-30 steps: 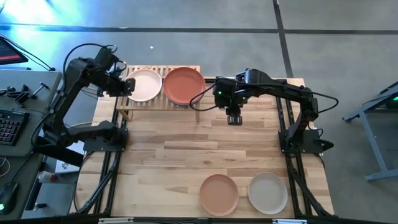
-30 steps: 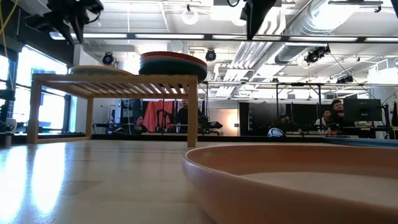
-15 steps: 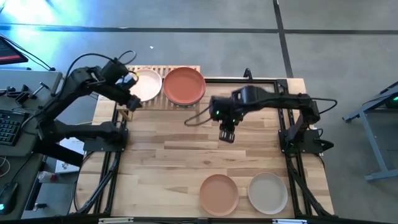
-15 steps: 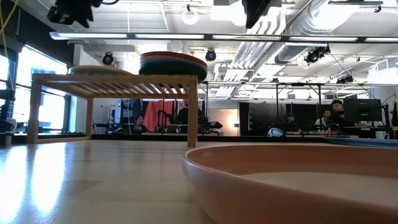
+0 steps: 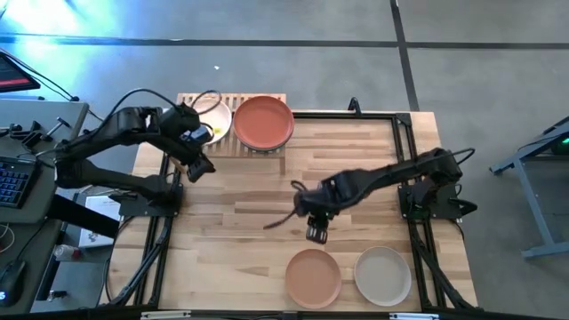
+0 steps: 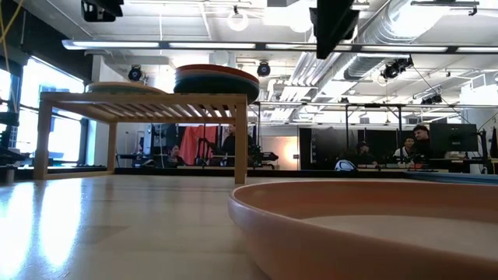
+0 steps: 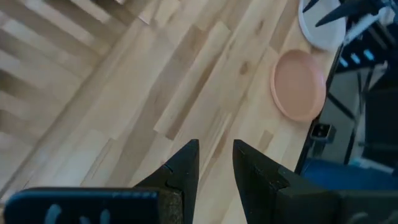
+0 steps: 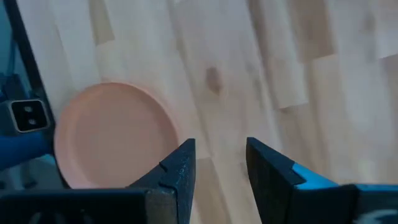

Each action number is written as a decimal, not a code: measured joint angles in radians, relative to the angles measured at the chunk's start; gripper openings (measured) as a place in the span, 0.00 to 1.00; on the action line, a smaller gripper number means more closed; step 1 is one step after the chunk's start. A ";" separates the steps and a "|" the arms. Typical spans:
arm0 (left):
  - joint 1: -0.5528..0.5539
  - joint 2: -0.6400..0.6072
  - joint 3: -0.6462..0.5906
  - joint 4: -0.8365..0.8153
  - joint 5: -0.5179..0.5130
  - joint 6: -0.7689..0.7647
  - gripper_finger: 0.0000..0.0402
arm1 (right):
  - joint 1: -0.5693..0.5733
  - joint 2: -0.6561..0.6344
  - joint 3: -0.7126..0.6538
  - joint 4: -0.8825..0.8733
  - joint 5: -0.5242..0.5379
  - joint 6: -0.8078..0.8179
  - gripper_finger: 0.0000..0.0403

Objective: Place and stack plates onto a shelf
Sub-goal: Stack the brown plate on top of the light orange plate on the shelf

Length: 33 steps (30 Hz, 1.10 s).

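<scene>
The light-wood shelf [image 5: 233, 133] stands at the table's far edge. On its right half is a stack of plates with a terracotta red one on top [image 5: 263, 122]; on its left half lies a pale plate [image 5: 217, 119], partly hidden by my left arm. A peach plate [image 5: 313, 277] and a beige plate [image 5: 383, 275] rest flat at the near edge. My left gripper [image 5: 197, 165] is open, in front of the shelf's left end. My right gripper [image 5: 316, 233] is open, raised just beyond the peach plate [image 8: 115, 134].
Bare wood tabletop [image 5: 240, 222] lies between the shelf and the two near plates. Black frame rails [image 5: 413, 169] run along the table's left and right sides. In the low view the stack [image 6: 216, 80] tops the shelf [image 6: 140, 101]; people sit in the room behind.
My left gripper has drawn back from the pale plate on the shelf, moving toward the near edge and is still moving, now in front of the shelf's left end. My right gripper has travelled from beside the shelf toward the near edge, arriving close to the peach plate. No plate has moved.
</scene>
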 joint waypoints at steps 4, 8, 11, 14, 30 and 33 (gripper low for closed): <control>-0.065 0.029 0.000 0.017 -0.004 0.000 0.21 | 0.056 0.000 -0.073 0.072 0.000 0.058 0.29; -0.127 0.069 0.000 0.056 -0.006 -0.013 0.21 | 0.101 -0.001 -0.149 0.123 0.000 0.144 0.29; -0.164 0.104 0.000 0.077 -0.007 -0.017 0.21 | 0.130 -0.001 -0.203 0.171 0.001 0.197 0.29; -0.201 0.142 0.000 0.109 -0.008 -0.011 0.21 | 0.158 -0.002 -0.263 0.254 0.017 0.234 0.29; -0.363 0.281 0.000 0.120 -0.007 -0.015 0.21 | 0.258 -0.002 -0.510 0.523 0.035 0.430 0.29; -0.377 0.293 0.000 0.119 -0.006 -0.015 0.21 | 0.265 -0.002 -0.533 0.562 0.035 0.430 0.29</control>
